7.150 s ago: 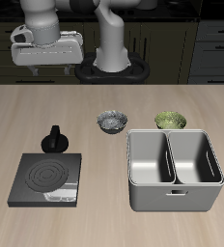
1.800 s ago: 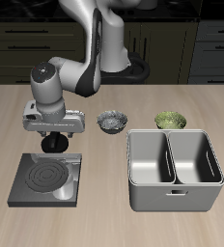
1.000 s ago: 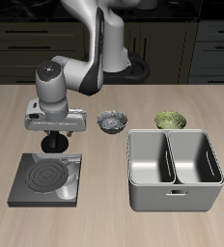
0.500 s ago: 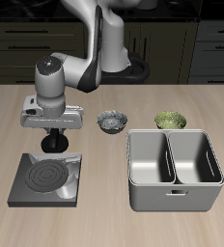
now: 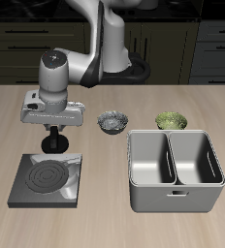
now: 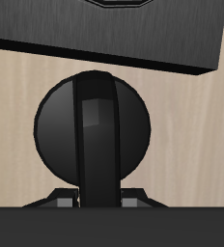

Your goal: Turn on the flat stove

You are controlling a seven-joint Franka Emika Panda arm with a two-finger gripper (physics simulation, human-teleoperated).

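The flat stove (image 5: 27, 194) is a thin dark-grey plate near the table's front edge, and its spiral coil (image 5: 47, 177) is grey, not glowing. Its round black knob (image 5: 54, 146) stands just behind the plate. My gripper (image 5: 54, 135) comes straight down onto the knob, with its fingers close together around the knob's raised ridge. In the wrist view the knob (image 6: 56, 135) fills the middle, its ridge (image 6: 95, 125) runs between my fingertips (image 6: 66, 199), and the stove's edge (image 6: 133, 34) lies beyond it.
A large grey two-compartment metal bin (image 5: 176, 199) stands beside the stove near the front edge. A small dark patterned bowl (image 5: 112, 122) and a green bowl (image 5: 172, 121) sit farther back. The robot's base (image 5: 112, 70) is at the table's back.
The hand has stayed on the knob, turned about its vertical axis and lifted slightly. The coil is still grey.
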